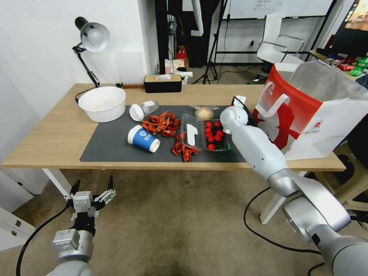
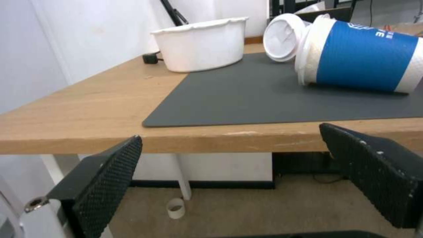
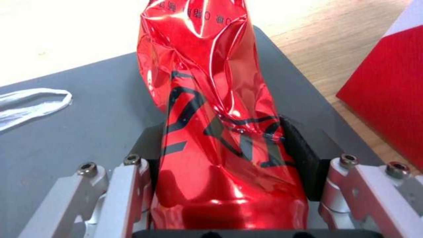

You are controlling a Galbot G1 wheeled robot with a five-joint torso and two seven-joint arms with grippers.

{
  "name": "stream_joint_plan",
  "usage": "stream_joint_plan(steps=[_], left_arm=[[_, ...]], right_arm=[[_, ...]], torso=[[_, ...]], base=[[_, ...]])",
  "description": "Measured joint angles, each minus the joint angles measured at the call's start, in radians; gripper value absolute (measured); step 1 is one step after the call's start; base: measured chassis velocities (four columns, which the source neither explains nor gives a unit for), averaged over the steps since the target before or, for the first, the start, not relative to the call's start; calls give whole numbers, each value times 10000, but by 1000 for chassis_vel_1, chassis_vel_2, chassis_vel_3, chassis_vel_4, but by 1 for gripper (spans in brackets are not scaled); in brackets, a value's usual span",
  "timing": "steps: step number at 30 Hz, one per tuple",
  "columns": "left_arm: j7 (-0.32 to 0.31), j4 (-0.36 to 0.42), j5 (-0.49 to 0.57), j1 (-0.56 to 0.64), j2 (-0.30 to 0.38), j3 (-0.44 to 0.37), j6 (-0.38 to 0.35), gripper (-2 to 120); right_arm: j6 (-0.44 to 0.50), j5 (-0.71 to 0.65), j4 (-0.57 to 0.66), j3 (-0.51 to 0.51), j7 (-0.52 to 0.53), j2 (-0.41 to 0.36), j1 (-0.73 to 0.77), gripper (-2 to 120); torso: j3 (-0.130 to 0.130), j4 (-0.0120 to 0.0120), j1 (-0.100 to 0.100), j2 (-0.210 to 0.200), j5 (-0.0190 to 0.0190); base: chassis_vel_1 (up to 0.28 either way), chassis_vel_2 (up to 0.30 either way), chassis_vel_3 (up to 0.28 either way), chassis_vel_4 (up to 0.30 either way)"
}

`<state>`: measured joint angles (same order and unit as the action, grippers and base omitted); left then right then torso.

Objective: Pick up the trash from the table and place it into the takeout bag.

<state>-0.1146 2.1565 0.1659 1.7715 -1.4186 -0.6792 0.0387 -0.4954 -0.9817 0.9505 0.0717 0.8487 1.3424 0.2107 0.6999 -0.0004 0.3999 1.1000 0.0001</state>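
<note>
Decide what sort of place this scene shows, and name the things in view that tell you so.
Probably an office or lab workspace: a long wooden table with a desk lamp, a whiteboard on a stand and a swivel chair behind it.

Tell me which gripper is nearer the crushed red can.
Right. The right gripper is shut on the crushed red can; the left gripper hangs open below the table edge.

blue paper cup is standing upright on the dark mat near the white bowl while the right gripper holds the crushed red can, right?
Not quite: the blue paper cup lies on its side on the dark mat, as the head view shows. The rest holds: the white bowl is nearby, and the right gripper holds the crushed red can.
</note>
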Motion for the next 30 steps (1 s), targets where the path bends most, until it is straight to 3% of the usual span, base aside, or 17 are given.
stream_joint_plan(steps=[9,20,30], left_arm=[[-4,33,-15,9,-5,1,0,100],[-4,180,-13,37,-40,-83,6,100],[-5,198,-53,124,-100,-206,10,100]], right_arm=[[-35,-107,669,54,50,-270,198,51],[38,-326,5080,597,76,-1902,1030,51],[-98,-750,7583,535,161,-2760,1706,51]], torso=[[3,4,1,-1,4],[1,2,0,0,0],[0,5,0,-1,-2]], base=[[0,0,0,0],[0,0,0,0],[0,0,0,0]])
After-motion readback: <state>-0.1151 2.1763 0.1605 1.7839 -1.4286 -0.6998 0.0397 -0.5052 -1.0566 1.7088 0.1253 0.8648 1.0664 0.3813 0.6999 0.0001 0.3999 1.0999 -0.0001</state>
